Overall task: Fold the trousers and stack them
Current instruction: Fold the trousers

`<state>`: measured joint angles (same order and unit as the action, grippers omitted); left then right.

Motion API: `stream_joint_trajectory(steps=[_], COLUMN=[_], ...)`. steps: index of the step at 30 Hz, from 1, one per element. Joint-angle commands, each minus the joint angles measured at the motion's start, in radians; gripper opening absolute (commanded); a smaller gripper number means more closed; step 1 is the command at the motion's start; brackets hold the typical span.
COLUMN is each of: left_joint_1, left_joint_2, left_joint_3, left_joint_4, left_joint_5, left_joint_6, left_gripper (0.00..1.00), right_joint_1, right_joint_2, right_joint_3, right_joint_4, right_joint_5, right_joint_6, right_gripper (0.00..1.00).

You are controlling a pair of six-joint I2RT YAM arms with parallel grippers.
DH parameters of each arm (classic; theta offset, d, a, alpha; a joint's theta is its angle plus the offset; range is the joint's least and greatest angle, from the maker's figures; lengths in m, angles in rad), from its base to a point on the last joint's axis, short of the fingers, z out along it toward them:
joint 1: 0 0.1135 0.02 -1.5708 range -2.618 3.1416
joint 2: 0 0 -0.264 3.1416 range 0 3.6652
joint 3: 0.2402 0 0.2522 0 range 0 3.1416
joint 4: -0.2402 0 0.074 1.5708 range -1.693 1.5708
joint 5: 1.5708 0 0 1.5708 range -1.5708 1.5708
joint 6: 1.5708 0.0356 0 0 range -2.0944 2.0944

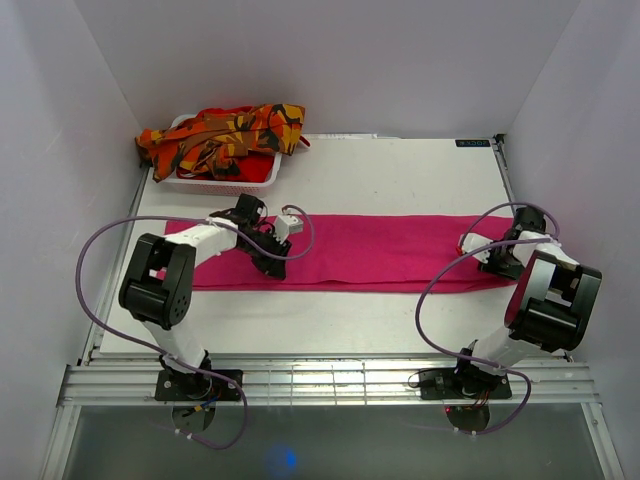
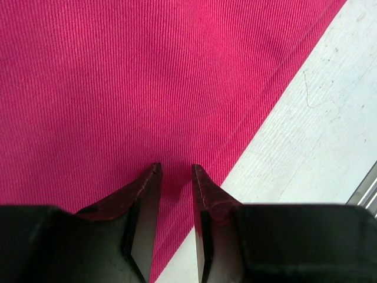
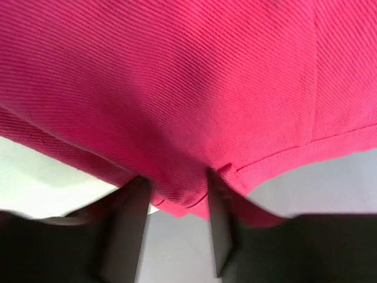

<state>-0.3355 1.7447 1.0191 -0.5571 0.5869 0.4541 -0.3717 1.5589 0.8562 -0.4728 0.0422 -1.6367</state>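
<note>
1. Location of work: the pink trousers (image 1: 380, 250) lie flat on the bench (image 1: 400, 175) as one long strip running left to right. The camouflage trousers (image 1: 225, 138) are bundled on the white basket (image 1: 212, 184) at the far-left corner, well apart from both arms.
2. Right pincer (image 3: 177, 183): closing on the right end of the strip. The hem sits between the fingers and is not yet raised clear of the bench.
3. Left pincer (image 2: 175, 168): tips narrowly parted, down on the cloth at its near edge. No cloth is nipped.
4. Step in hand, as judged: the end-to-end fold of the pink pair. The camouflage pair is not yet started.
5. Next move calls for: carrying the right end across toward the left end and keeping the long edges aligned. The left pincer should pin the cloth against sliding.
</note>
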Motion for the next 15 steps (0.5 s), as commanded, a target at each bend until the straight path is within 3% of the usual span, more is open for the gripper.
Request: stream_joint_trajectory(steps=[1, 6, 12, 15], left_joint_1=[-0.023, -0.151, -0.284, -0.338], left_joint_2=[-0.108, -0.189, -0.137, -0.102], left_joint_3=[-0.011, -0.001, 0.007, 0.001], left_joint_4=[-0.029, 0.005, 0.094, 0.154], left_joint_5=[-0.015, -0.128, -0.265, -0.328], left_joint_6=[0.060, 0.098, 0.092, 0.095], left_gripper=[0.39, 0.38, 0.40, 0.46], right_joint_1=[-0.001, -0.001, -0.001, -0.001], right_joint_2=[-0.022, -0.043, -0.062, -0.066], right_joint_3=[-0.026, -0.029, -0.005, 0.010], right_joint_4=[0.048, 0.050, 0.028, 0.008], right_joint_5=[-0.019, -0.031, -0.073, -0.082], right_joint_6=[-0.057, -0.051, -0.041, -0.031], right_gripper=[0.42, 0.08, 0.08, 0.08])
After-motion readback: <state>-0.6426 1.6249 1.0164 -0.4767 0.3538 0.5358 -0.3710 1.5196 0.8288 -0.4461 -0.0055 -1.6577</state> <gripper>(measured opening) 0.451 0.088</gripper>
